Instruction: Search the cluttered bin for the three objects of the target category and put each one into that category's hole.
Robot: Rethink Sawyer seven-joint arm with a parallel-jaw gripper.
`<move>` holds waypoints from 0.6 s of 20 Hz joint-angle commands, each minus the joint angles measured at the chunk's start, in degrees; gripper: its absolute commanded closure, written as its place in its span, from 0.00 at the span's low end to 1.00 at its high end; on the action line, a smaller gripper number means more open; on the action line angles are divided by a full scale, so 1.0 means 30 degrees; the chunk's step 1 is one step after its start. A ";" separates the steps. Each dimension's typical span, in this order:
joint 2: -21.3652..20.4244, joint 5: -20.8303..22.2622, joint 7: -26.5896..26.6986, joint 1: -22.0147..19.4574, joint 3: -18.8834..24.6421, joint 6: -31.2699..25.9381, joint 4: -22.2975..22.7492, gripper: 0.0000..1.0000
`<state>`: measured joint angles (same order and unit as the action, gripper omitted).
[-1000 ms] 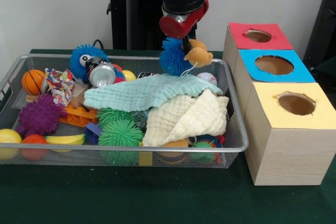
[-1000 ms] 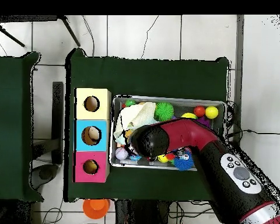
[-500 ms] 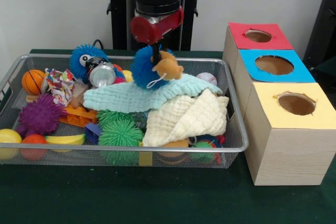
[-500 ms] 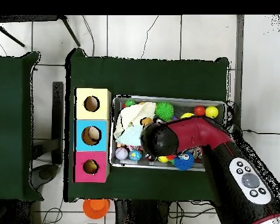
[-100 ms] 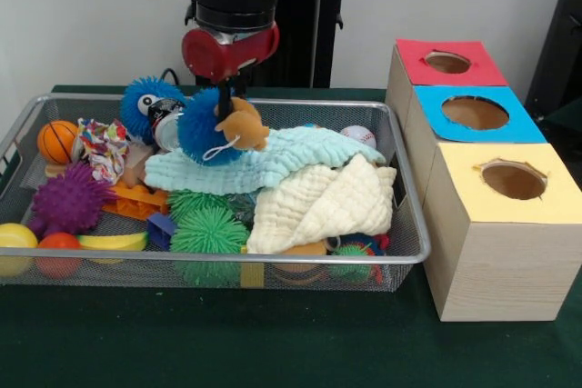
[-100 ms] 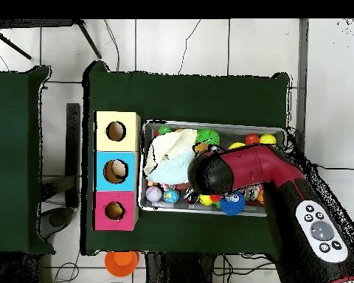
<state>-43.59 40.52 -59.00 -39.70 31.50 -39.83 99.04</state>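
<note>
Now the blue fuzzy toy (image 5: pixel 207 128) with its tan plush piece (image 5: pixel 240 126) hangs over the wire bin (image 5: pixel 411 224), above the mint cloth (image 5: pixel 264 159), tan part turned right. Closed on its top, the gripper (image 5: pixel 222 97) has carried it leftward since a second ago, away from the coloured boxes (image 5: pixel 486 184).
</note>
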 commanded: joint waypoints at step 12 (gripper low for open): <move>0.0455 -0.0287 -0.1900 0.1354 -0.1654 -0.1063 -0.1483 0.00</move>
<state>-43.59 40.33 -59.00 -37.00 28.88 -39.83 96.85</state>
